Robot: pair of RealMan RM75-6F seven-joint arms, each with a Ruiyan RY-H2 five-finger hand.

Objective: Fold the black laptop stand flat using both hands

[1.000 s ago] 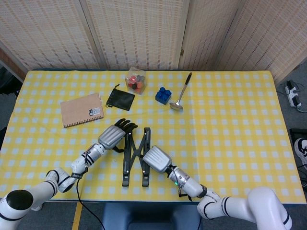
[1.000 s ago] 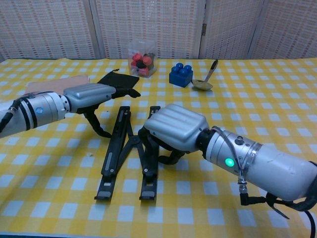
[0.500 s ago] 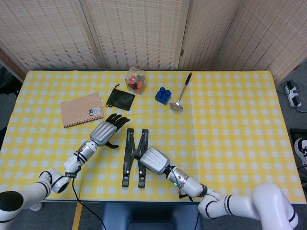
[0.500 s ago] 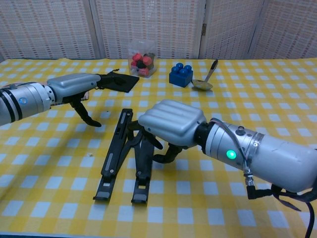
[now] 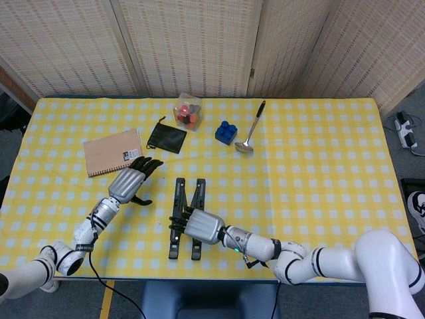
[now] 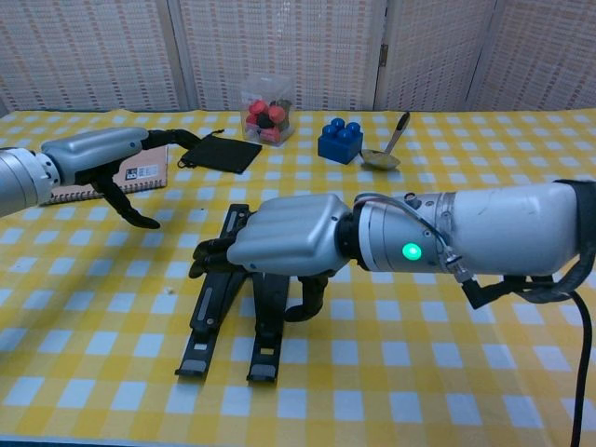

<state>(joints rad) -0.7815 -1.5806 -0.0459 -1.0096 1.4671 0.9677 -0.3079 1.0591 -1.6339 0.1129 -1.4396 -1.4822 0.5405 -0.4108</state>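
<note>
The black laptop stand lies on the yellow checked table near the front edge, its two long bars almost parallel and low on the cloth. My right hand lies across the middle of the stand. Its fingers hook over the left bar and its thumb curls down beside the right bar, so it grips both bars. My left hand hovers to the left of the stand, apart from it. This left hand holds nothing, with its fingers stretched out and its thumb bent down.
A brown notebook lies just behind my left hand. Further back are a black pouch, a clear box of red pieces, a blue brick and a spoon. The table's front edge runs just below the stand.
My left hand has drawn back to the left. My right hand has slid left across the stand, whose bars have closed a little.
</note>
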